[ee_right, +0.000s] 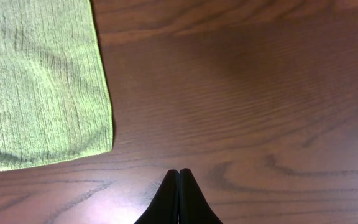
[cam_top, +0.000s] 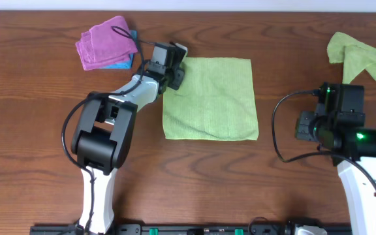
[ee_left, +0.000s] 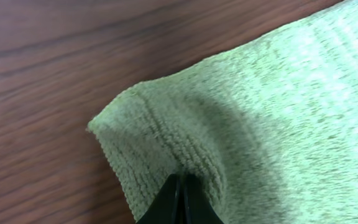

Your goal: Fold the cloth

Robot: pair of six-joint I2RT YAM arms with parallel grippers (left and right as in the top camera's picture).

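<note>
Far left corner of the dark brown wooden worktop (cam_top: 31, 150): a folded purple terry cloth (cam_top: 102, 40), lying on a blue cloth (cam_top: 125, 62) that peeks out only along its right and near sides.

Just to the right, the white-and-black left arm (cam_top: 119, 104), reaching diagonally from the near edge toward the far edge. At its end, the far left corner of the lime-green, roughly square terry microfibre cloth (cam_top: 211, 98). Left jaws pinched shut on a small ridge of that fabric, just in from the corner. In the left wrist view, cloth (ee_left: 278, 106) puckered toward the dark tips, the corner itself slightly lifted off the wood.

Remainder of the green square spread flat in a single layer around the middle of the worktop, nearer the far edge than the near one, sides roughly parallel to the worktop's edges.

Further right, bare wood, then the right arm (cam_top: 358, 150), black wrist with green lights lit, coming up from the near right corner. Right jaws closed tip to tip, gripping nothing, hanging over bare wood near the near right corner of the cloth (ee_right: 42, 81) but apart from it.

Far right corner of the worktop: a second lime-green cloth (cam_top: 358, 55), crumpled and folded loosely over itself, well apart from everything else.
</note>
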